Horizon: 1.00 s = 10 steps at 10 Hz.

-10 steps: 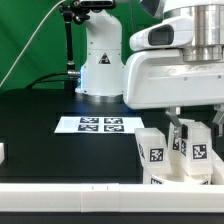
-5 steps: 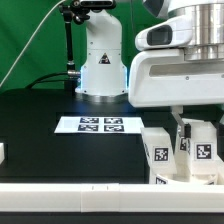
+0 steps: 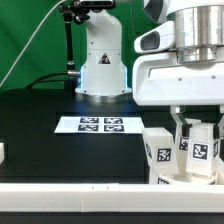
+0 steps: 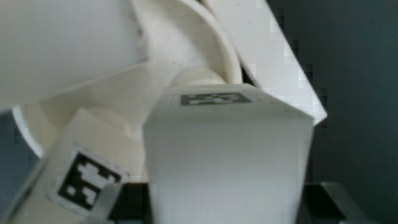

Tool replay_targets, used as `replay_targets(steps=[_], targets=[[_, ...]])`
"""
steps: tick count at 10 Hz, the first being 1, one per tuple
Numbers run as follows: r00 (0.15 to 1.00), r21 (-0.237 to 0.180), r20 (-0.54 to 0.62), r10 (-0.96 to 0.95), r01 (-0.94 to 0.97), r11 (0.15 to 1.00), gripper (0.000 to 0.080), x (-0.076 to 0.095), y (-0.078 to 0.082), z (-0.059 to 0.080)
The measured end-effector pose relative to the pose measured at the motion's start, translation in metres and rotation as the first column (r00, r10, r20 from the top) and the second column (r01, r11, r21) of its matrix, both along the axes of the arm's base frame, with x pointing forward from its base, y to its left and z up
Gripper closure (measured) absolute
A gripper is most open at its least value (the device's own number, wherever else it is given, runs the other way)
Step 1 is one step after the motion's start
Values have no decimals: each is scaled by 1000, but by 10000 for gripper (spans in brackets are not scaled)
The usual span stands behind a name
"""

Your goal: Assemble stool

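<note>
Stool legs (image 3: 158, 152) | standing under pincer (image 3: 190, 128) | grip unclear

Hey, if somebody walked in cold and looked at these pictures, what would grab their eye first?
Probably the big white gripper filling the exterior view's right, down among the tagged white stool legs at the near edge of the black table. Next, the marker board lying flat mid-table. In the wrist view, a tagged leg fills the frame.

The marker board (image 3: 101, 125) lies on the table (image 3: 40, 130), in front of the robot base (image 3: 100, 60). The legs (image 3: 158, 155) stand to the exterior view's right of the board, nearer the rail (image 3: 70, 199), under the gripper (image 3: 190, 130).
</note>
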State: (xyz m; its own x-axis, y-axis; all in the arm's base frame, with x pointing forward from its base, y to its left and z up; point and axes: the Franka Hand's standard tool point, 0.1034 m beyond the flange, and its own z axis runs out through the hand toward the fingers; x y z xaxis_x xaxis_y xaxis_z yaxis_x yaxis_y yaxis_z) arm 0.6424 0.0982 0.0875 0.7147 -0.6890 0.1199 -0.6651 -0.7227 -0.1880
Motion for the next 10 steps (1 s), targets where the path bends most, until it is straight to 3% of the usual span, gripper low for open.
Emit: replay_targets(steps=[4, 5, 10], targets=[[940, 102, -52, -337, 341, 934, 461, -2, -3, 0], [882, 136, -87, -463, 471, 871, 461, -3, -3, -1], [684, 186, -177, -708, 729, 658, 460, -5, 7, -2]])
